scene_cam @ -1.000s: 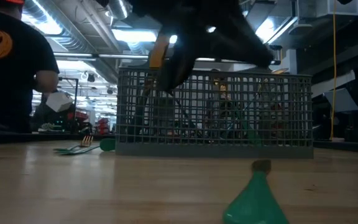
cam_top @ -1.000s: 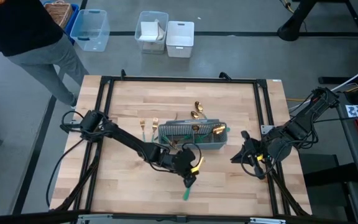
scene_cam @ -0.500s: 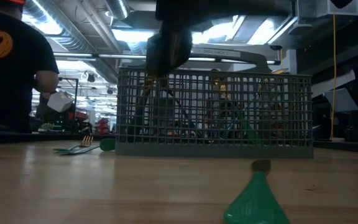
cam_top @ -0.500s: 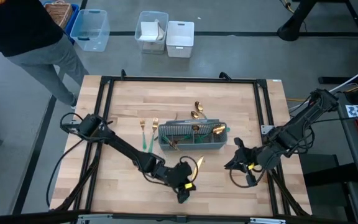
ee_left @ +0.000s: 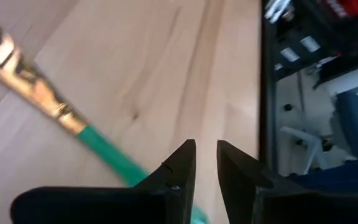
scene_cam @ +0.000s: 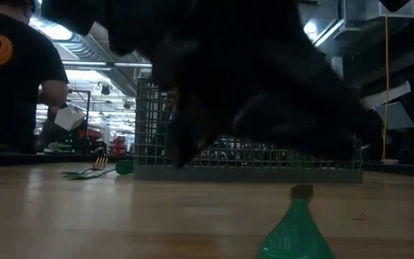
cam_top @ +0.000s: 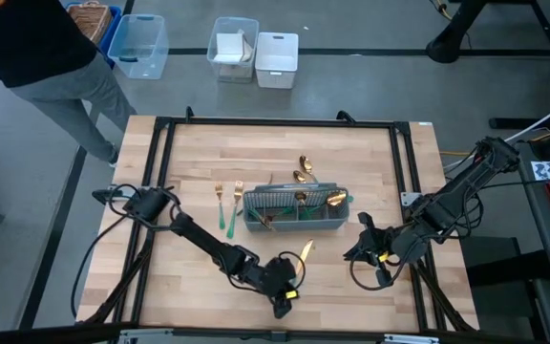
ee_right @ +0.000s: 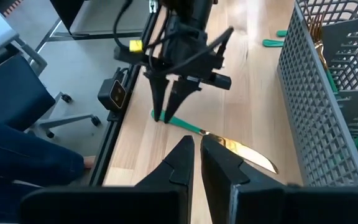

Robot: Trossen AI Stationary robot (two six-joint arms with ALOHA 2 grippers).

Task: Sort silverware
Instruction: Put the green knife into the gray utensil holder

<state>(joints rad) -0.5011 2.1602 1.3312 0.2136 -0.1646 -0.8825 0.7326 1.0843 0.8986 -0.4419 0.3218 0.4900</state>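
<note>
One knife (cam_top: 305, 251) flat on table (cam_top: 370, 162), just in front of caddy (cam_top: 294, 227). My left tool (cam_top: 283, 301) sits over teal handle end, slightly parted, gripping nothing. I centre gap on handle, descend straight, pinch firmly; slim handle may roll. Right tool (cam_top: 363, 250) waits near caddy, narrowly parted, empty.

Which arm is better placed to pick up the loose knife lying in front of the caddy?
Left. The left gripper is down over the knife's green handle on the table. The right gripper waits farther off, beside the caddy's right end.
</note>
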